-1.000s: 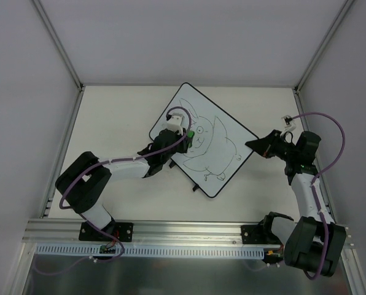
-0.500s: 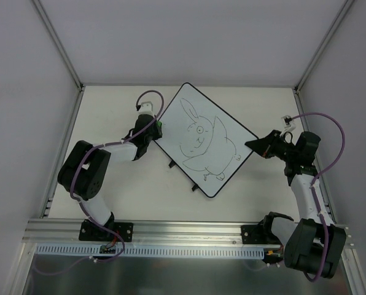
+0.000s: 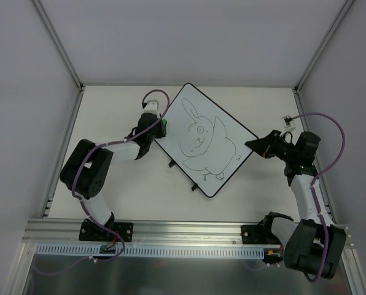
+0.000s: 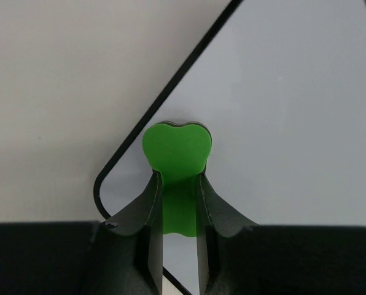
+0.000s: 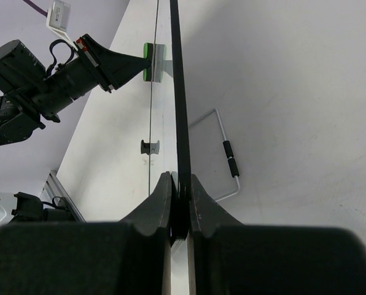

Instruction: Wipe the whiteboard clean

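The whiteboard [image 3: 209,142] stands turned like a diamond mid-table, black-framed, with a black rabbit drawing [image 3: 202,144] on it. My left gripper [image 3: 159,128] is shut on a green heart-shaped eraser [image 4: 175,152] and holds it against the board's left corner [image 4: 103,187], left of the drawing. My right gripper [image 3: 255,145] is shut on the board's right corner, with the frame edge [image 5: 175,92] pinched between both fingers. The right wrist view shows the board edge-on, with the eraser [image 5: 151,61] at its far end.
A small black foot [image 3: 171,163] sticks out at the board's lower left edge, another [image 3: 195,187] near the bottom corner. A wire stand [image 5: 223,147] shows behind the board. Metal posts mark the enclosure's back corners [image 3: 80,86].
My left gripper with the eraser moved from over the rabbit's head out to the board's left corner, then shifted slightly right along it. The right arm and board stayed still.
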Robot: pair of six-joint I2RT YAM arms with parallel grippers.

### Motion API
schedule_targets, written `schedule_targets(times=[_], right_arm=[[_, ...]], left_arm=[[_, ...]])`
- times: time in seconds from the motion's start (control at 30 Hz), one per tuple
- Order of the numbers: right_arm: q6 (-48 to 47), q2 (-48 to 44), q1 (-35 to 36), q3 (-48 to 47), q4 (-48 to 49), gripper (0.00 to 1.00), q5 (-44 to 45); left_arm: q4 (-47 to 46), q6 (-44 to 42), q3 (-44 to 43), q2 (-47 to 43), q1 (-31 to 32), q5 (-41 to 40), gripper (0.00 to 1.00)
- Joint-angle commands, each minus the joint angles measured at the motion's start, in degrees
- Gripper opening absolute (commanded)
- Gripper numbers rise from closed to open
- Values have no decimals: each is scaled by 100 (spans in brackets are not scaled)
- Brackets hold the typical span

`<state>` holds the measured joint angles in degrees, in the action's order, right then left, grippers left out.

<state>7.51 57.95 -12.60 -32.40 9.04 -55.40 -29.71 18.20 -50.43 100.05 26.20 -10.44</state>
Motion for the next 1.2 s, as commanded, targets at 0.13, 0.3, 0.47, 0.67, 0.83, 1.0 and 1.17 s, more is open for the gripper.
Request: schedule_targets(times=[0.13, 0.3, 0.47, 0.67, 0.83, 1.0, 1.17], right_arm=[[-1551, -39, 161, 199, 195, 0, 591], [-1551, -39, 161, 199, 195, 0, 574], [-1551, -21, 162, 208, 204, 0, 583], [-1542, -39, 170, 208, 204, 0, 618], [-1542, -74, 179, 226, 195, 0, 627], [-1542, -82, 188, 217, 204, 0, 609], [-1533, -126, 205, 217, 204, 0, 583]], left_arm=[[80, 439, 419, 68, 1123, 570, 0], [-165, 905, 886, -187, 1204, 280, 0], [-17, 861, 1001, -416, 854, -99, 0], [299, 703, 668, -346, 465, -11, 0], [361, 712, 561, -311, 736, 42, 0], [352, 1114, 570, -232, 1378, 16, 0], [335, 1186, 360, -135, 2169, -196, 0]])
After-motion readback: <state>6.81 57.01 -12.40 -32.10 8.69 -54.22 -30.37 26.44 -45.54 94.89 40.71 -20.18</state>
